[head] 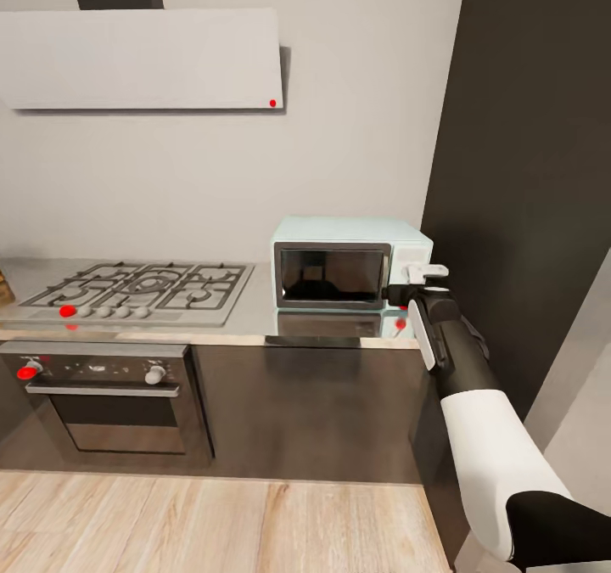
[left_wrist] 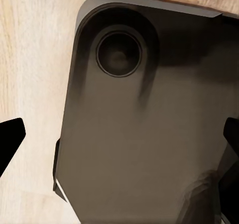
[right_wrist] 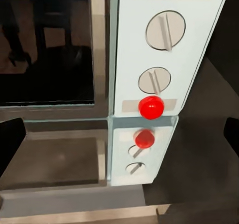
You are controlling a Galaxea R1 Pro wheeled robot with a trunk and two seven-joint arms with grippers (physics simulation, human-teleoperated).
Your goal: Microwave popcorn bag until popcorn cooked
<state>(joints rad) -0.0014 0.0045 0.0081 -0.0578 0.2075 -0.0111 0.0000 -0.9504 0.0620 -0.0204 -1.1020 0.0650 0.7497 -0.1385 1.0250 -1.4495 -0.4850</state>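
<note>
From the head view, the microwave [head: 351,265] stands on the grey worktop [head: 255,314], door closed, to the right of the gas hob [head: 140,289]. The right tool [head: 422,275] is raised to its control panel; how far it is spread cannot be told here.

The left wrist view looks down on the robot's dark base [left_wrist: 144,124] over the wooden floor [left_wrist: 35,69], with the left tool's fingertips [left_wrist: 10,139] wide apart and empty.

The right wrist view faces the panel: two knobs [right_wrist: 165,31] and a red button [right_wrist: 151,107], the right tool's fingertips [right_wrist: 11,139] spread wide, gripping nothing.

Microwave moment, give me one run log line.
right claw open, at microwave control panel | red button ahead | door shut | left claw open
</note>
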